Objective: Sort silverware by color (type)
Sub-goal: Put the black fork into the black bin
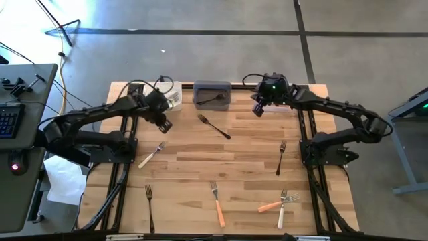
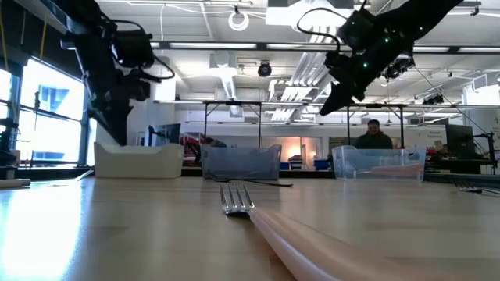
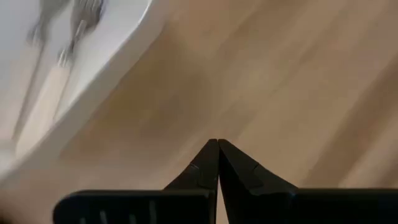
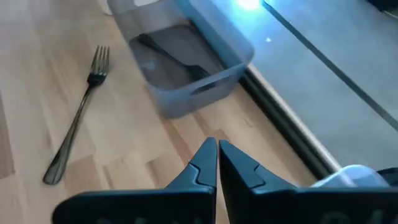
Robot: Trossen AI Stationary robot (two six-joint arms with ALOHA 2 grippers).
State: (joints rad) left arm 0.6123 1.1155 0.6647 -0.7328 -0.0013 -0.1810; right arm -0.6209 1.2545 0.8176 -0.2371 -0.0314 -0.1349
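Note:
Several forks lie flat on the wooden table. They include a black fork [image 1: 214, 126] [image 4: 78, 137] at the centre back, a white-handled fork [image 1: 151, 155] on the left, a black fork [image 1: 281, 157] on the right and an orange-handled fork [image 1: 217, 203] [image 2: 258, 215] near the front. My left gripper [image 1: 162, 124] [image 3: 217, 146] hangs shut and empty above the table, just in front of the white bin [image 1: 168, 95] [image 3: 93, 74]. That bin holds white-handled forks [image 3: 53, 87]. My right gripper [image 1: 257, 110] [image 4: 217, 146] is shut and empty, raised between the grey bin [image 1: 212, 94] [image 4: 186, 68] and the clear bin [image 1: 297, 94].
Three bins stand in a row along the far edge; the grey one holds a dark fork [image 1: 212, 100]. A black fork [image 1: 150, 207] lies at the front left. An orange fork and a white fork cross [image 1: 281, 201] at the front right. Bare wood lies mid-table.

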